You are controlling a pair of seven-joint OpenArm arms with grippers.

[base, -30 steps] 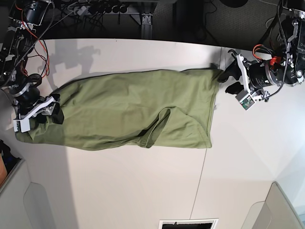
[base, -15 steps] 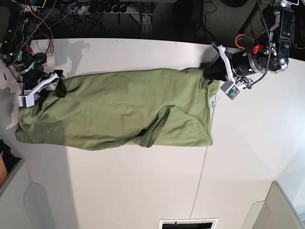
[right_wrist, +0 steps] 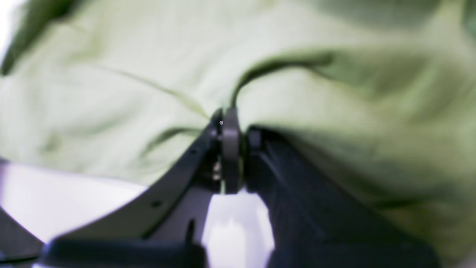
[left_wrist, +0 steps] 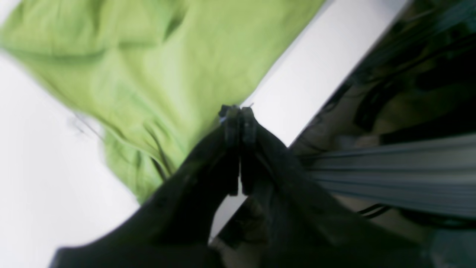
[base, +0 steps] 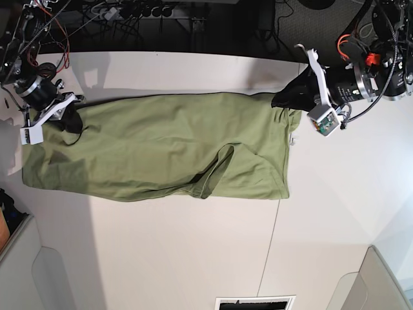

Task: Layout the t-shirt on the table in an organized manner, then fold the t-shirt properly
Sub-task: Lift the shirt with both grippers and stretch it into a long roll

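While the olive-green t-shirt [base: 168, 145] is lying across the white table [base: 193, 252], we are pinching it with right gripper and holding left gripper [left_wrist: 238, 115] closed above it.

A robotics lab: white panelled table [base: 193, 258], loose cables [base: 122, 13] behind it.

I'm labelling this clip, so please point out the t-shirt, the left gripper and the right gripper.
t-shirt [base: 161, 145], base view, middle of the cloth.
left gripper [left_wrist: 238, 113], left wrist view, between the closed fingertips.
right gripper [right_wrist: 232, 121], right wrist view, between fingertips pinching cloth.
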